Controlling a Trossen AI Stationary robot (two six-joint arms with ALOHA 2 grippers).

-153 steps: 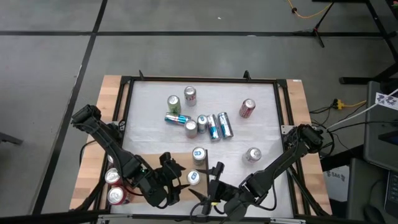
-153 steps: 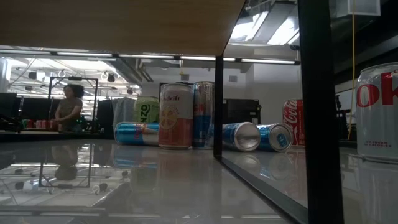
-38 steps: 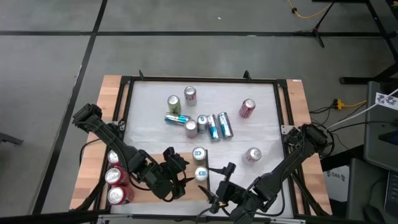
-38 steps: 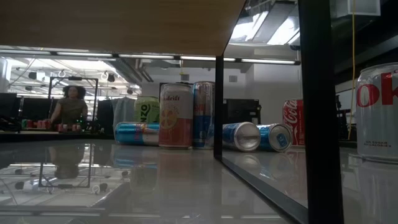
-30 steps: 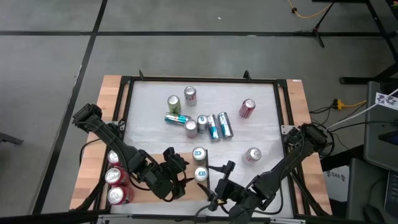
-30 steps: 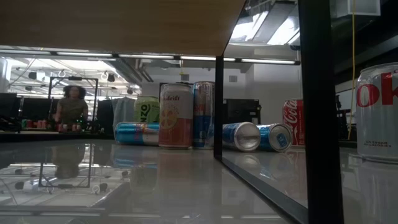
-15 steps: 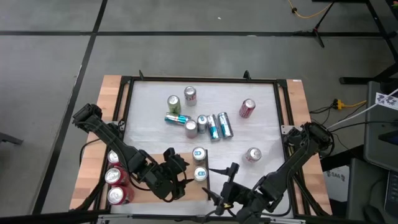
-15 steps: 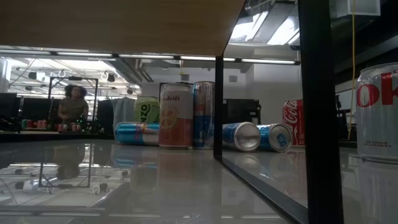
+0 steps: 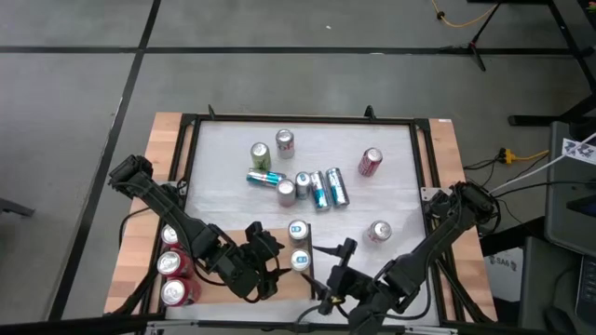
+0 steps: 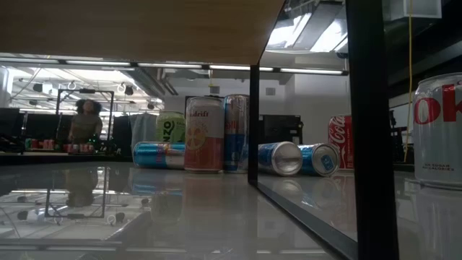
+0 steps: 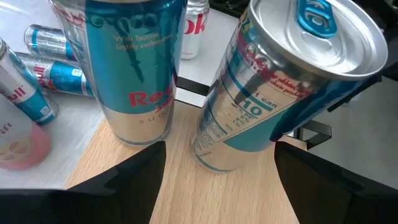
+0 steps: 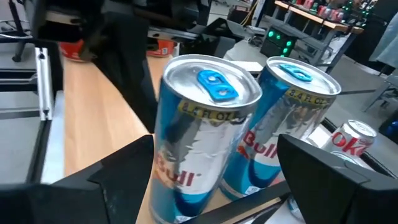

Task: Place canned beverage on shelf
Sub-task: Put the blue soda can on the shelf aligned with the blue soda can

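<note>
The shelf (image 9: pixel 140 265) is the light-brown panel over the table's near left; the low view shows its underside (image 10: pixel 130 29). Two blue cans stand on its right end, one nearer (image 9: pixel 300 260) and one farther (image 9: pixel 297 229). My left gripper (image 9: pixel 279 266) is open, with its fingers on either side of the nearer can (image 11: pixel 249 99). My right gripper (image 9: pixel 329 271) is open on that can's other side. Its fingers (image 12: pixel 124 180) are apart from the can (image 12: pixel 205 143). My left gripper comes at the nearer can slanting down from the shelf's left side. Bare wood (image 11: pixel 180 149) shows between one finger and the can's wall. Whether the other finger (image 11: pixel 311 174) touches the wall, I cannot tell. The can stands upright on its base on the shelf.
Three red cans (image 9: pixel 169 265) stand on the shelf's left part. On the white table beyond are standing cans (image 9: pixel 284 141), lying blue cans (image 9: pixel 317 189), a red can (image 9: pixel 370 163) and a white can (image 9: pixel 378 232). A black frame (image 9: pixel 424 186) rims the table.
</note>
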